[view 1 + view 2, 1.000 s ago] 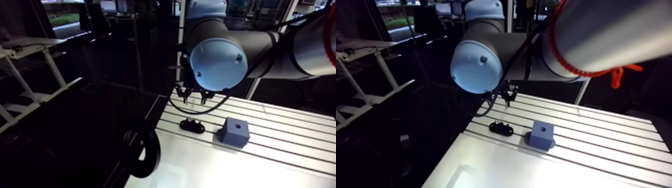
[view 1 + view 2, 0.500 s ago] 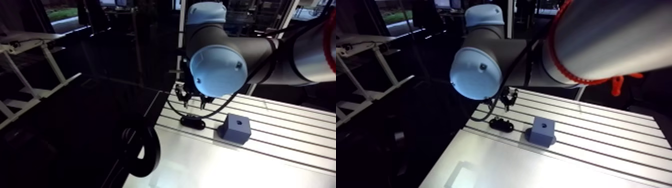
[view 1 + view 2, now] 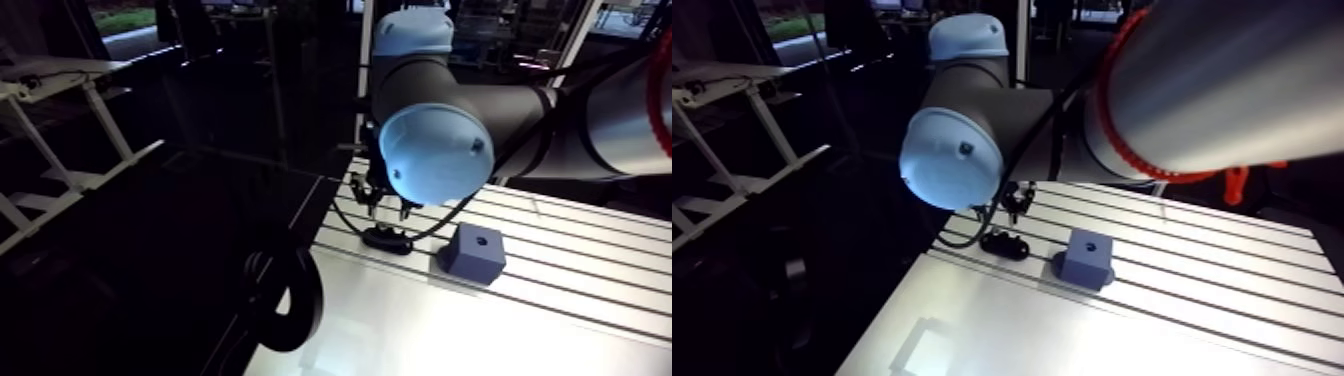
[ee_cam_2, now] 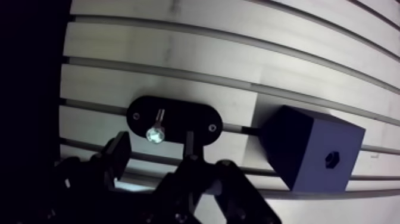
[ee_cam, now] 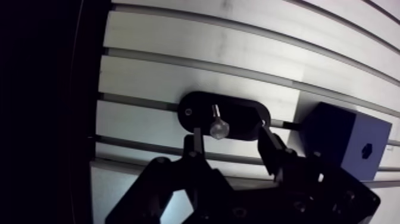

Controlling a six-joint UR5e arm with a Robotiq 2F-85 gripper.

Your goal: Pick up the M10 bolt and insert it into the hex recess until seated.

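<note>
Two fingers (image 5: 196,145) of the gripper (image 5: 229,138) stand wide apart, one each side of the M10 bolt (image 5: 218,127), not touching. Looks like the grab step: next, go lower and squeeze.

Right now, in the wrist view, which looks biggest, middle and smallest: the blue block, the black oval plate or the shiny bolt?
1. Blue block: biggest, though it stands taller, so it is nearer the camera.
2. Black oval plate: a little smaller.
3. Bolt: by far the smallest.

gripper (image 5: 229,132) has dropped closer to the bolt (image 5: 218,127)
</note>
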